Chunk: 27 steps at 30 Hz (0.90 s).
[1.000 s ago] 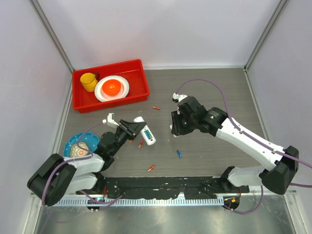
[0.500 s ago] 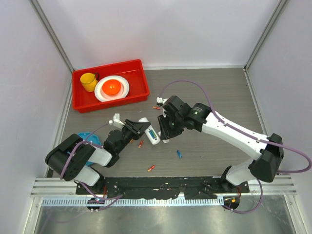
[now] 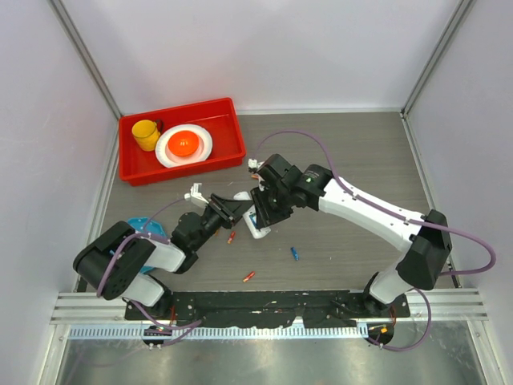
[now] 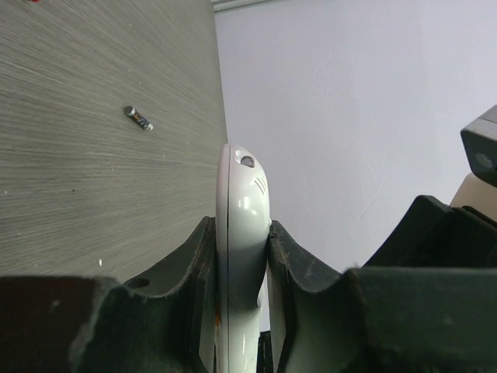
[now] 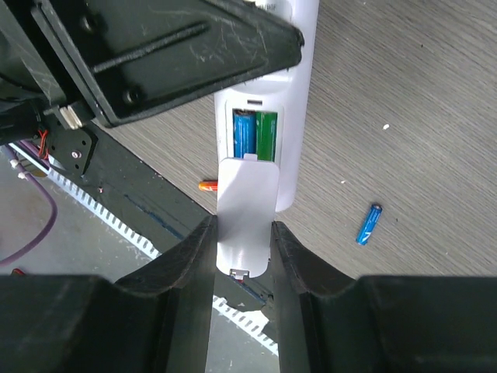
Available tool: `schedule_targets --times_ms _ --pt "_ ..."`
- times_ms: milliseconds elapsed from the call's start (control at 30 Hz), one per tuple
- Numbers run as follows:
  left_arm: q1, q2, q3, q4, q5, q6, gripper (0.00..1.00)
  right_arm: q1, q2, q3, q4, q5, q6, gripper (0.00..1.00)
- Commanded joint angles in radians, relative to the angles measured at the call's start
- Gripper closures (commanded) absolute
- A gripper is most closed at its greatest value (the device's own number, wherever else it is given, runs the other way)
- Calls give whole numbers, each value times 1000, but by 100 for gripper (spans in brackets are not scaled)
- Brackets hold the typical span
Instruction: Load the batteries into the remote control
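My left gripper [image 3: 232, 210] is shut on the white remote control [image 3: 248, 220] and holds it well above the table; the left wrist view shows the remote edge-on [image 4: 241, 217] between the jaws. The remote's back is open, with a blue and a green battery [image 5: 255, 134] seated in the slot. My right gripper [image 3: 260, 210] is shut on the short white cover piece [image 5: 247, 210], whose front edge meets the slot's lower end. Loose batteries lie on the table: a blue one [image 3: 295, 253], an orange one [image 3: 249, 277], another orange one [image 3: 231, 237] and a dark one [image 4: 138, 117].
A red bin [image 3: 176, 108] at the back left holds a yellow cup [image 3: 146, 134] and a white plate [image 3: 196, 148] with an orange item. A blue plate [image 3: 135, 227] lies at the left, behind my left arm. Grey walls close in the table.
My right gripper has moved left with the cover piece, from right of the remote to over its open back. My left arm has shifted the remote slightly right.
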Motion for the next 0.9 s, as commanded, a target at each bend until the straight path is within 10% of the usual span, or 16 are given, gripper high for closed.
schedule_targets --times_ms 0,867 --pt "-12 -38 33 270 22 16 100 6 19 53 19 -4 -15 99" --pt "-25 -39 39 270 27 13 100 6 55 73 31 23 -16 99"
